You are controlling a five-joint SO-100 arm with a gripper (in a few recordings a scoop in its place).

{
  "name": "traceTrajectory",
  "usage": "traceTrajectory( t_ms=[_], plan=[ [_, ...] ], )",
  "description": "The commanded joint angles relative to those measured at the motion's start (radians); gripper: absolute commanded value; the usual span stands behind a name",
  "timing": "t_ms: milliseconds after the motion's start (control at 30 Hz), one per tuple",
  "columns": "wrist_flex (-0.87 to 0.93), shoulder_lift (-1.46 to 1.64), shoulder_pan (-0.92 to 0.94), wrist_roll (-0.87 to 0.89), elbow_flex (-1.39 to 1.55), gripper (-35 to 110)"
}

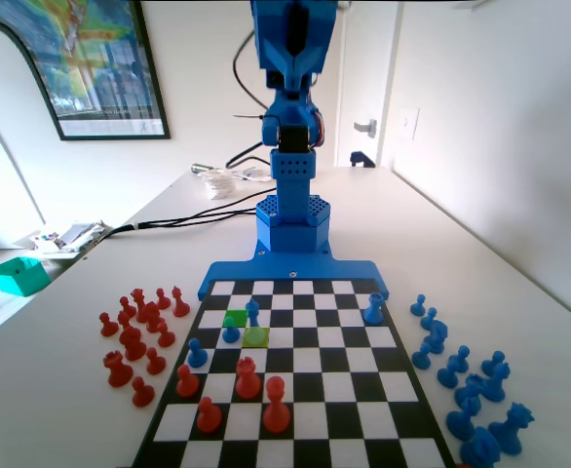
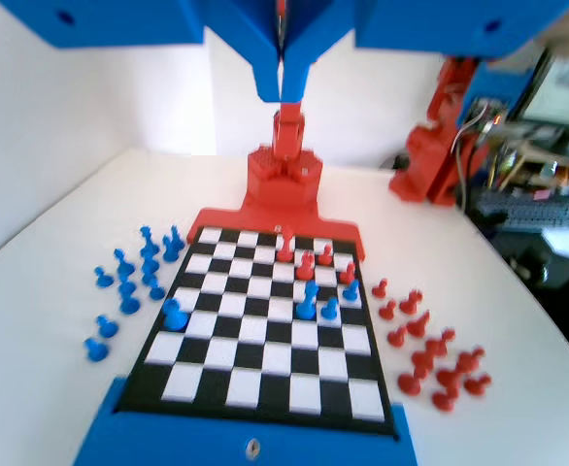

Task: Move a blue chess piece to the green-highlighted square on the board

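The blue chess piece (image 1: 253, 312) stands upright on the board (image 1: 295, 274), at the far edge of a yellowish-lime square (image 1: 257, 337). The green-highlighted square (image 1: 235, 318) lies just left of it and carries nothing. A blue pawn (image 1: 230, 333) stands at that square's near edge. In the wrist view the blue chess piece (image 2: 308, 296) stands right of the board's (image 2: 265, 361) middle. High above the board, my gripper (image 2: 283, 89) hangs shut, its jaws pressed together with nothing in them. The blue arm (image 1: 293, 117) rises upright at the far end.
On the board stand a stocky blue piece (image 1: 374, 309), another blue pawn (image 1: 197, 353) and several red pieces (image 1: 247, 378). Captured red pieces (image 1: 134, 331) lie left of the board and blue ones (image 1: 461, 380) lie right. Cables (image 1: 198, 210) and a teal box (image 1: 18, 276) sit at the far left.
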Motion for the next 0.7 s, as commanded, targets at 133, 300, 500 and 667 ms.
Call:
traceTrajectory(
  t_ms=[133, 300, 500, 667],
  plan=[
    [0.009, -0.359, 0.069, 0.015, -0.195, 1],
    [-0.106, -0.511, 0.117, 0.009, -0.169, 1],
    [-0.193, -0.669, 0.173, 0.032, -0.133, 1],
    [-0.267, -0.792, 0.222, 0.081, -0.114, 2]
  ],
)
